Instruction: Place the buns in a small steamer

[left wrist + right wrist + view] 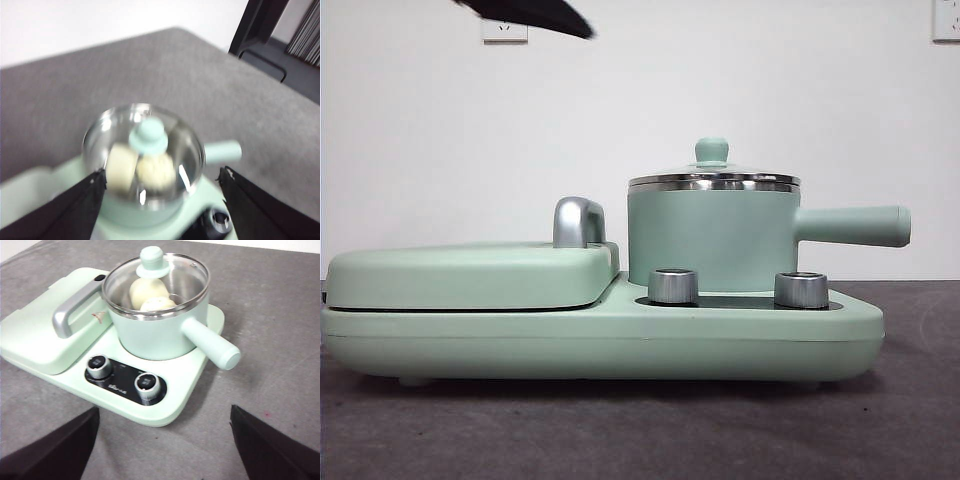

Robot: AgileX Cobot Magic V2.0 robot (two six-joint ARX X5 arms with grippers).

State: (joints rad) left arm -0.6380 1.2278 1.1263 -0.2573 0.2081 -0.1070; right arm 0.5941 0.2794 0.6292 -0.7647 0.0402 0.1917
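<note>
The small steamer (710, 240) stands on its mint-green base, and its glass lid with a green knob (711, 150) rests on the steel rim. Through the lid both buns show inside: a smooth block (121, 167) (145, 290) and a ridged one (156, 171) (157, 304) side by side. My left gripper (162, 174) hangs above the steamer (130, 215), open and empty. My right gripper (164, 410) is open and empty, held back over the table in front of the steamer (155, 335). A black arm tip (530, 15) shows at the top of the front view.
A flat mint-green griddle (470, 275) (30, 330) with a chrome handle (578, 222) lies shut beside the steamer on the same base. Two steel knobs (673, 286) (801, 290) sit on the base's front. The steamer's straight handle (210, 345) sticks out sideways. A dark frame (255, 25) stands past the table edge.
</note>
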